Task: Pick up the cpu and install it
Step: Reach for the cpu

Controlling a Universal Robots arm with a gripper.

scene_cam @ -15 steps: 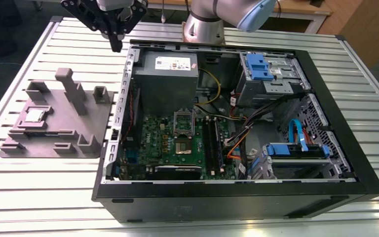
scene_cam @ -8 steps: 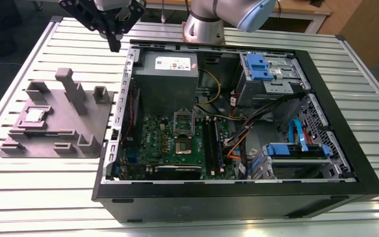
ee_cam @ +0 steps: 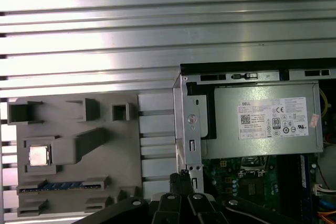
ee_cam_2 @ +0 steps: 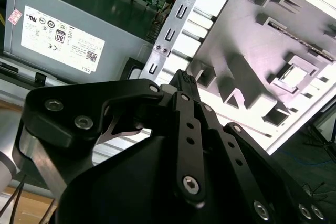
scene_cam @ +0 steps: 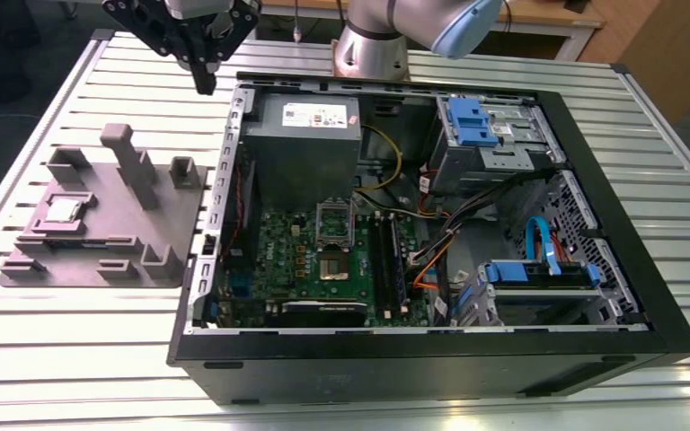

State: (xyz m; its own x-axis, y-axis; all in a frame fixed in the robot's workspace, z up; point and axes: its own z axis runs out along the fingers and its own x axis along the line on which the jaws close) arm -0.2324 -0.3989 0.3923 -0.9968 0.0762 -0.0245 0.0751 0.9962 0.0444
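Though small and light, treat the cpu as stiff, slippery on its shiny top and likely easy to hurt; best to hold by two side edges. Lies flat in a pocket of the grey holder. Find the gripper pinched shut and empty, at about 1 o'clock from it in the exterior view, well apart. Look for the holder on a ribbed metal table, with the open computer case just beside it at 3 o'clock

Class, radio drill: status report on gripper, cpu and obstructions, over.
Gripper shut, empty, above table by case corner. Cpu in grey fixture, untouched. Nothing covers it; fixture posts stand close.
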